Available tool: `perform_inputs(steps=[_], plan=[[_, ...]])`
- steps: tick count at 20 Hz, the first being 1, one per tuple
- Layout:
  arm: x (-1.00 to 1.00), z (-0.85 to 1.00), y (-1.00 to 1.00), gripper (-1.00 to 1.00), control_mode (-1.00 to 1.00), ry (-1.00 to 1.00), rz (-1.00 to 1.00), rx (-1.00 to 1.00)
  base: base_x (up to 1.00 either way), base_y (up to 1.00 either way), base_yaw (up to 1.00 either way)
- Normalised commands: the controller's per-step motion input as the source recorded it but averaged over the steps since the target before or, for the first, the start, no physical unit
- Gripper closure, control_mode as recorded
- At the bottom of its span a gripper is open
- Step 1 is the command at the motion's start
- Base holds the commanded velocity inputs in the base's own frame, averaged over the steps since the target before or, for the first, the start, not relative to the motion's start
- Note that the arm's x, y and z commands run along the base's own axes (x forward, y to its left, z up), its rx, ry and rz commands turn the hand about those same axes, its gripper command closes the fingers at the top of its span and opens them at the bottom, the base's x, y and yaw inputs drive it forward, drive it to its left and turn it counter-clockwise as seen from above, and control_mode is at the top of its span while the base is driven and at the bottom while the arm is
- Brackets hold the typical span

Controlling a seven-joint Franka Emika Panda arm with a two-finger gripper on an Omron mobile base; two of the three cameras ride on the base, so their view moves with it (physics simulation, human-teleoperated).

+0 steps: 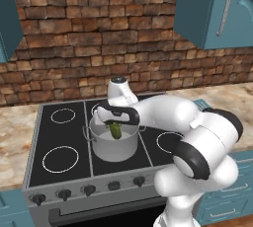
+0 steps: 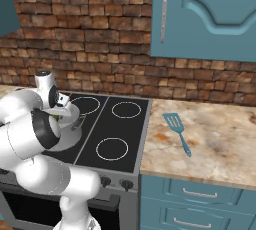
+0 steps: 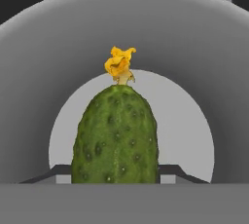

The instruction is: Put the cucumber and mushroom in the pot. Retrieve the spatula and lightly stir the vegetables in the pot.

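- In the left base view the tool (image 1: pixel 115 124) hangs at the centre of the frame over the mouth of the pot (image 1: pixel 114 148), with the cucumber (image 1: pixel 116 131) clamped between its jaws, the vegetable pointing down into the pot's opening.
- The right base view alone shows the whole spatula (image 2: pixel 177 130), lying flat on the worktop (image 2: pixel 220 139) in the right half of the frame, well apart from the stove (image 2: pixel 120 134); here the pot (image 2: pixel 75 120) is mostly hidden behind the white arm at the left.
- The hand view looks straight down the cucumber (image 3: pixel 115 138) into the pot (image 3: pixel 194 62): the dark finger tips (image 3: pixel 180 171) sit against its two sides at the bottom of the frame, and the pale round pot floor shows behind it.
- The cucumber is dark green, bumpy-skinned and oblong, with a crumpled yellow flower at its far end.
- The pot is smooth grey steel with straight walls and small loop handles, standing on the black glass stove among white burner rings.
- The spatula is teal with a flat slotted head and a thin handle; the worktop is mottled beige stone; the wall behind is rough brown brick.
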Motion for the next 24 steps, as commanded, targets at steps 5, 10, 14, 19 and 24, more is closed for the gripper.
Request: perform_inputs(steps=[5, 10, 14, 19, 24], plan=[[0.11, -0.17, 0.01, 1.0, -1.0, 0.0, 0.0, 0.0, 0.0, 0.0, 0.0], [-0.01, 0.1, 0.01, -1.0, -1.0, -0.02, -0.03, 0.03, 0.0, 0.0, 0.0], [-0.01, 0.2, 0.03, -1.0, -1.0, -0.04, -0.05, 0.01, 0.0, 0.0, 0.0], [-0.02, 0.18, 0.06, -1.0, -1.0, -0.02, 0.0, 0.01, 0.0, 0.0, 0.0], [-0.43, 0.58, -0.09, -1.0, -1.0, -0.02, 0.0, 0.02, 0.0, 0.0, 0.0]])
